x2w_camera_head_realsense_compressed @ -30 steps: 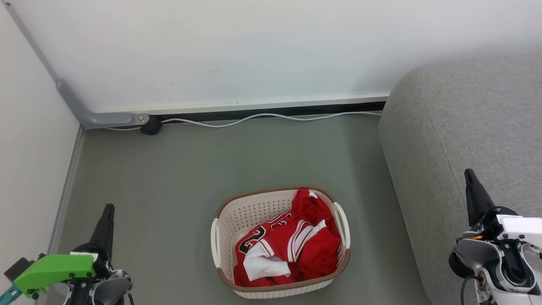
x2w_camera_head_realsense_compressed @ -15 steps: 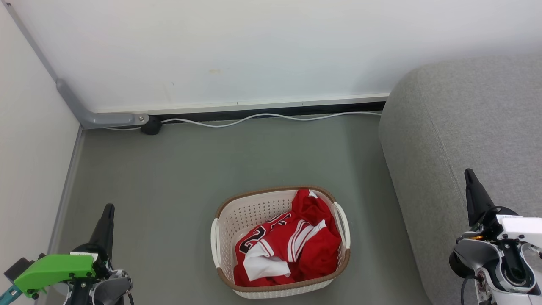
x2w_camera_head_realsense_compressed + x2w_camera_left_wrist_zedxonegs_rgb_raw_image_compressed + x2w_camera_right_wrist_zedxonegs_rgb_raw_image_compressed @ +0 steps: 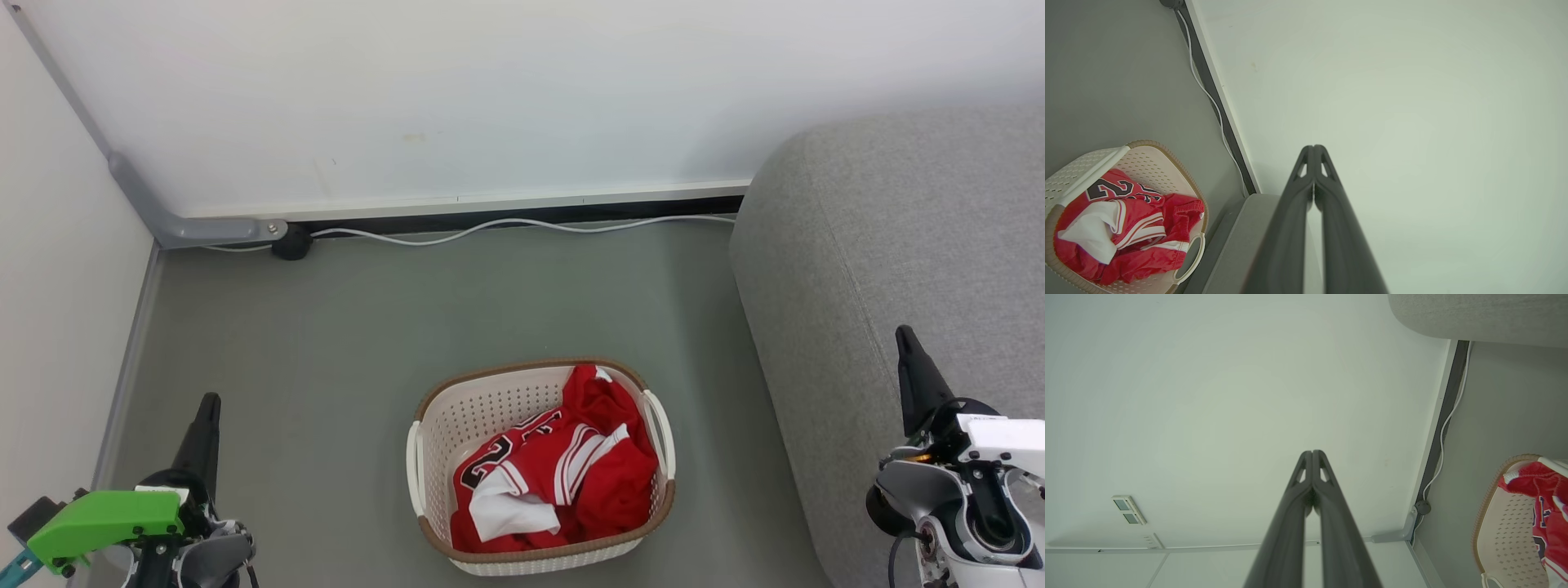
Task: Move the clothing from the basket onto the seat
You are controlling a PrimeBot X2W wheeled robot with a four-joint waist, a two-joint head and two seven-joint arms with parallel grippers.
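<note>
**Jaws closed and empty; clothing in basket**

Seat (image 3: 898, 245) takes up the right side, against the wall. On the floor (image 3: 392, 327) stands the basket (image 3: 482, 412), near the seat's left edge but apart from it. Clothing (image 3: 571, 482) lies crumpled in the basket, mostly toward its right, black-white numerals showing. Left jaws hover low left, right jaws over the seat, each pair pressed together, gripping nothing.

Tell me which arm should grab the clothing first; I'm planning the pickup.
Right, probably: the right claw is by the seat, and the clothing is heaped toward that side of the basket. The left claw is on the basket's far side.
</note>
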